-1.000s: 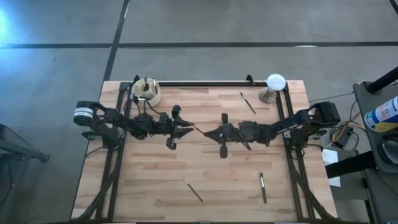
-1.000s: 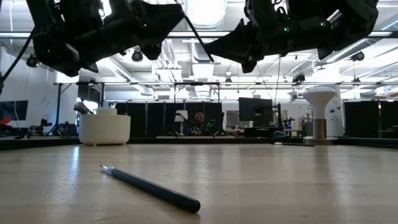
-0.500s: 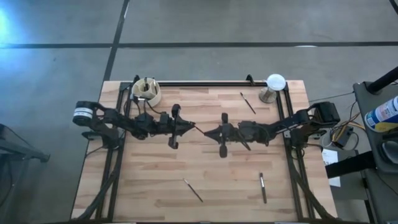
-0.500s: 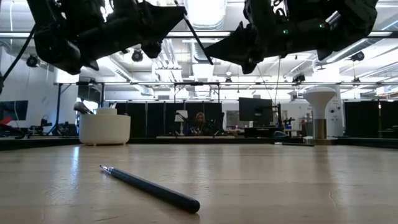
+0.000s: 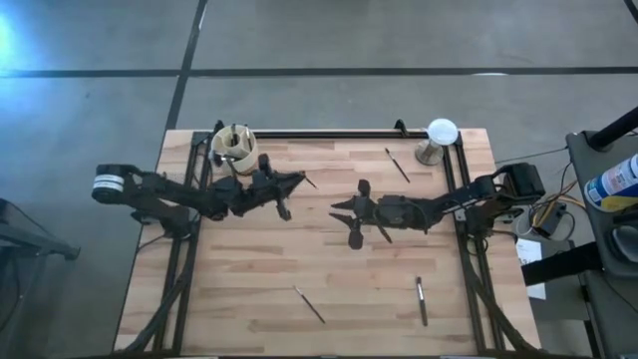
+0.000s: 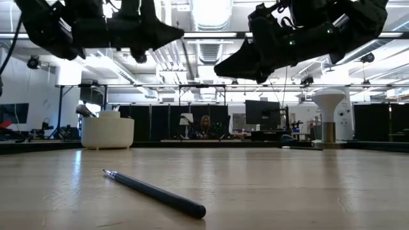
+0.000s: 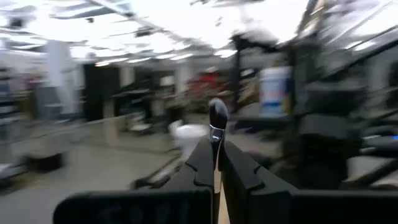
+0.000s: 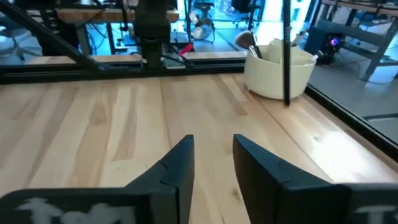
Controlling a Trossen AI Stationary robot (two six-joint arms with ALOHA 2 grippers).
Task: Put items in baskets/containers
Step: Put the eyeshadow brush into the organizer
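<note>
My left gripper point(image 5: 295, 182) hovers above the table just right of the cream cup point(image 5: 236, 147), shut on a thin brush point(image 5: 308, 182). In the left wrist view the brush's dark head point(image 7: 217, 115) stands out past the fingertips. The cup stands on the table's far left corner with brushes standing in it; one fluffy head point(image 8: 248, 40) shows above the rim. My right gripper point(image 5: 342, 210) is open in mid-air near the table's middle, holding nothing. Three more brushes lie flat: one far right point(image 5: 398, 165), two near the near edge point(image 5: 309, 304) point(image 5: 421, 301). My left gripper pinches the brush between its two fingers point(image 7: 202, 165), just below the head on the pale ferrule point(image 7: 217, 140). The brush stands across the fingertips, head up and handle hanging down. It is lifted clear of the table.
A white dome on a metal stand point(image 5: 440, 135) sits at the far right corner. Black frame rails run along the table's left, right and far edges. In the low view a dark brush point(image 6: 153, 193) lies close to the camera.
My left gripper has taken the brush from my right gripper and shifted a little toward the table's far edge, turning as it went. My right gripper has stayed near the middle.
</note>
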